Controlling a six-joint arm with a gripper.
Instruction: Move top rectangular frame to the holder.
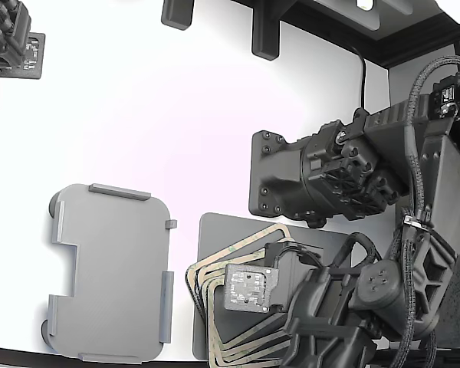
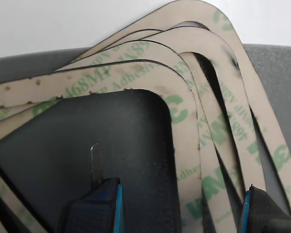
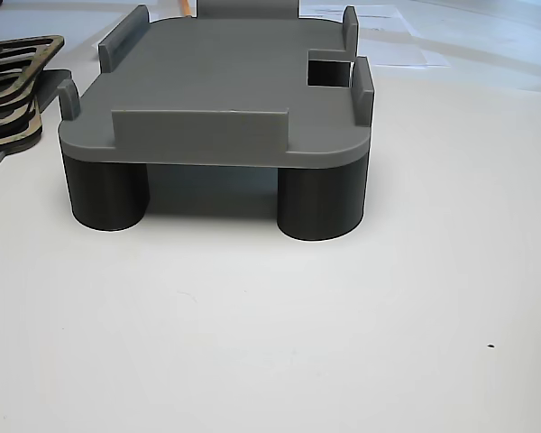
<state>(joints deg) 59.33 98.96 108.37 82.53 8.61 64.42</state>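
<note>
Several tan rectangular frames lie fanned in a stack [image 1: 207,295] on a dark grey mat [image 1: 222,230]. In the wrist view the top frame [image 2: 186,160] shows green adhesive lettering around its hollow centre. My gripper [image 2: 179,211] is open just above the stack. One finger [image 2: 94,206], tipped with a thin metal blade, hangs over the hollow centre. The other finger [image 2: 262,213] is beyond the frame's side strip. It holds nothing. The light grey holder [image 1: 107,272] stands to the exterior view's left of the stack with nothing on it. It also shows in the other view [image 3: 216,90].
My arm and wrist [image 1: 353,291] cover the stack's right part in the exterior view. A second dark arm [image 1: 8,46] sits at the top left. The holder stands on dark round feet [image 3: 320,203]. The frames' edge [image 3: 18,81] shows beside it.
</note>
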